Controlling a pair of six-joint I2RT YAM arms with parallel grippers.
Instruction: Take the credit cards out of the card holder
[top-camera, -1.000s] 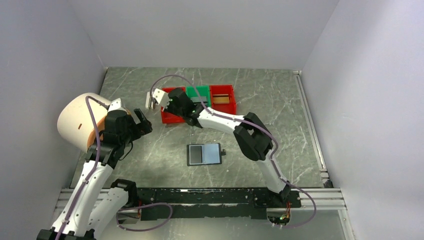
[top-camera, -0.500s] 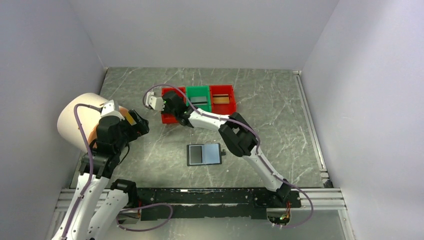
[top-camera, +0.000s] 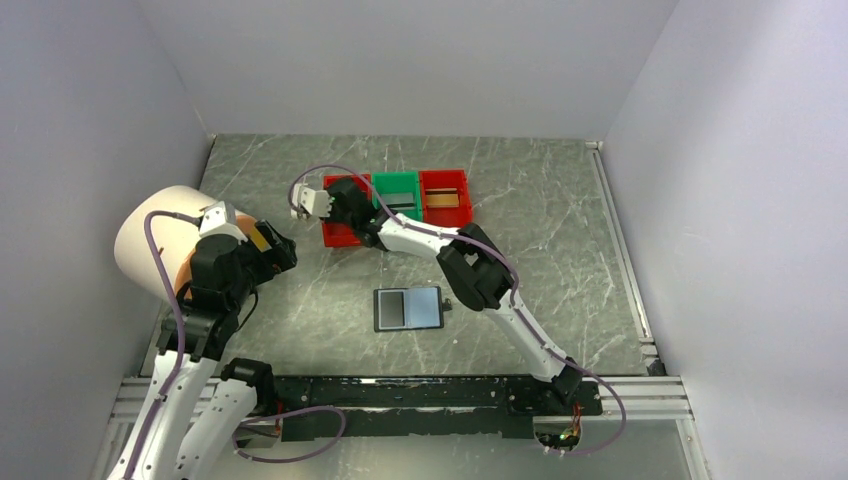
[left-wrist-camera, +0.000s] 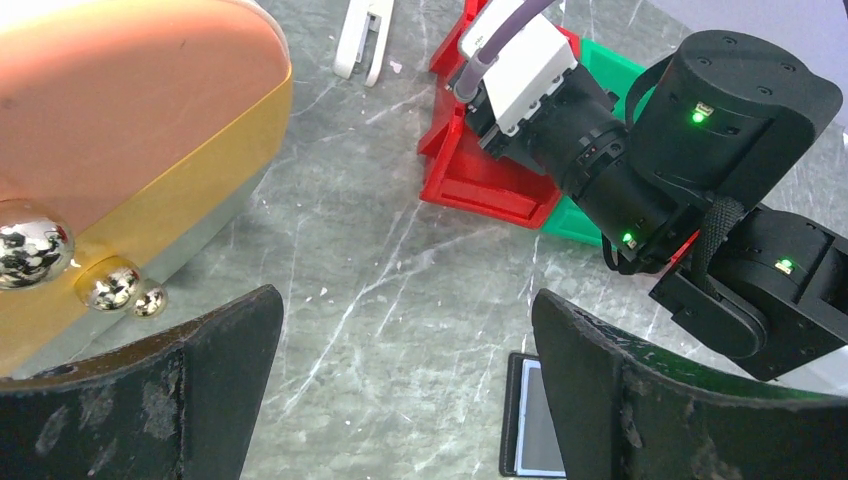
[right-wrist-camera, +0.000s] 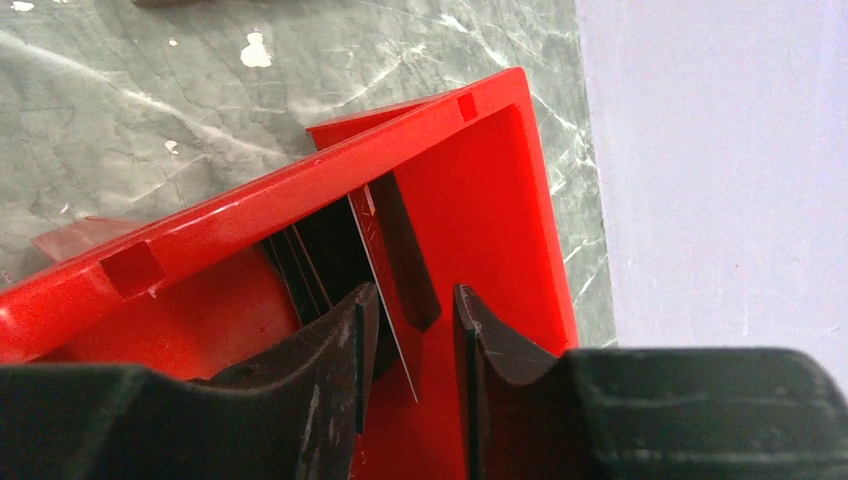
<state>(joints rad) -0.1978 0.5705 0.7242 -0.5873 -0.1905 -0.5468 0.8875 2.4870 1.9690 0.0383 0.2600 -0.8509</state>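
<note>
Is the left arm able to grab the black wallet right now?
Probably yes: nothing covers the wallet, the left gripper hangs open nearby, and the right gripper is away at a red bin.

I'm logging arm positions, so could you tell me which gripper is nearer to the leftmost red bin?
Right. The right gripper reaches down into the bin; the left gripper is apart from it, off to its left over the table.
</note>
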